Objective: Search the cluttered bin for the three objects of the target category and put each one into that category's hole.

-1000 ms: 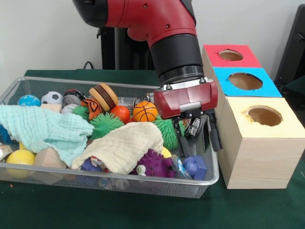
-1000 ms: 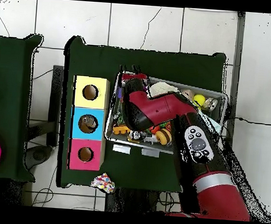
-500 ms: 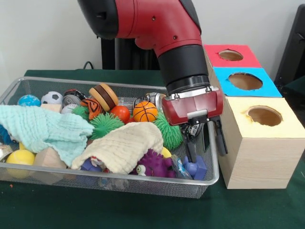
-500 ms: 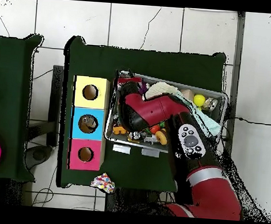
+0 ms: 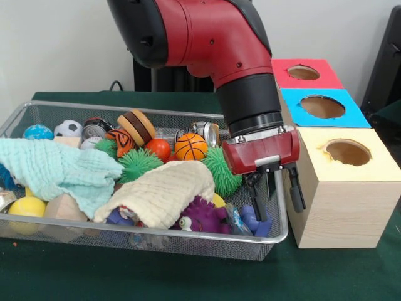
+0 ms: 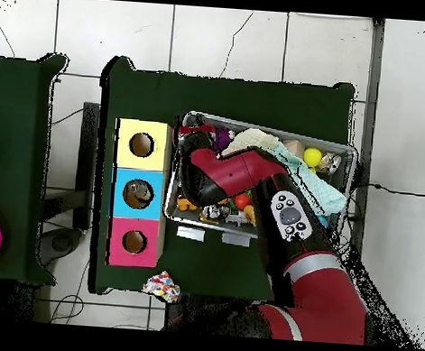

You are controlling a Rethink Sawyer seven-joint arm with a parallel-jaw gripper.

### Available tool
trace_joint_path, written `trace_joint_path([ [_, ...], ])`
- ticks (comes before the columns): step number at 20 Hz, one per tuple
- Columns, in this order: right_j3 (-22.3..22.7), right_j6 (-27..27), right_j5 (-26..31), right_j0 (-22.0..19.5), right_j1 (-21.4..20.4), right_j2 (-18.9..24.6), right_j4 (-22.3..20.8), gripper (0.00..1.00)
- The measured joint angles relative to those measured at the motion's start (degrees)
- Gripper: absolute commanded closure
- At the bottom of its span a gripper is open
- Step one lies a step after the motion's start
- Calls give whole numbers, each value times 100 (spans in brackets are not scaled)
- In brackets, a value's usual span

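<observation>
Partly, cream cloth (image 5: 164,191) hides bin (image 5: 150,243) toys.

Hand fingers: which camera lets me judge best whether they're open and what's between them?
The front view. There the hand hangs over the cluttered bin's end nearest the yellow-topped box, fingers spread apart with nothing between them. The overhead view shows only the red arm covering that spot.

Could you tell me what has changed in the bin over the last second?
The hand, open and empty, slid in the front view rightward and slightly down, to the bin's end by the yellow-topped box. It uncovered the metal can. The toys and both cloths stayed put.
</observation>
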Motion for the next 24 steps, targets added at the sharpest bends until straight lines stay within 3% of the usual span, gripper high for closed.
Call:
trace_joint_path([
  [13,-67,0,-1,147,118,-238,-13,0],
  [24,-87,0,-1,-225,321,-181,-16,0],
])
